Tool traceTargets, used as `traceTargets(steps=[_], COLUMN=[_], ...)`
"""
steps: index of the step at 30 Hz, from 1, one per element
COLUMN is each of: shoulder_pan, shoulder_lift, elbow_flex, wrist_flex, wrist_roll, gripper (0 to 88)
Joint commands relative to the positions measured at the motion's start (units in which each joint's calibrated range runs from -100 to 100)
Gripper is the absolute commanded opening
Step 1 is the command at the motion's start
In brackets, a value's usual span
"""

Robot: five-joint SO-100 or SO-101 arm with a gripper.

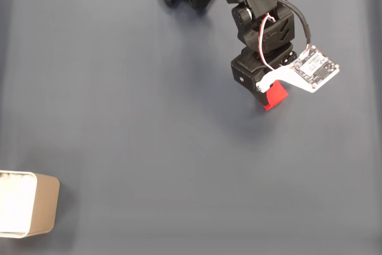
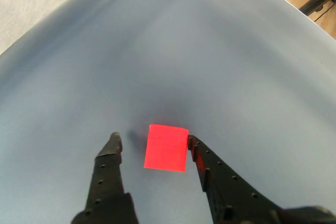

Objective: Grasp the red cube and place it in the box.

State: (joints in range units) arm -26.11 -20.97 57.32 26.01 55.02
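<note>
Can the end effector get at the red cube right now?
Probably yes: in the wrist view the open end effector already straddles the red cube, one finger touching its side, nothing between them.

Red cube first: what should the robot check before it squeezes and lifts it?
1. Red cube sits between the fingers: ok.
2. Gripper is open wide enough: ok, a gap shows on the left side in the wrist view.
3. Right finger meets the cube's edge: ok, it looks to be touching.
4. Cube is flat on the table: ok.
5. Box is ready: ok, at the lower left of the fixed view.
6. Firm grip: cannot tell, not squeezed yet.
</note>
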Motion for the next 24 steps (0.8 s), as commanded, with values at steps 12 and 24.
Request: traceTargets(steps=[12,24], shoulder_pan=[-0.4,-0.7], shoulder_lift=[-0.5,-0.9], elbow_flex=[-1.9,-1.8], wrist_flex=[1.6,1.8], wrist_roll=[1.4,0.9], gripper=[20.7,14.8])
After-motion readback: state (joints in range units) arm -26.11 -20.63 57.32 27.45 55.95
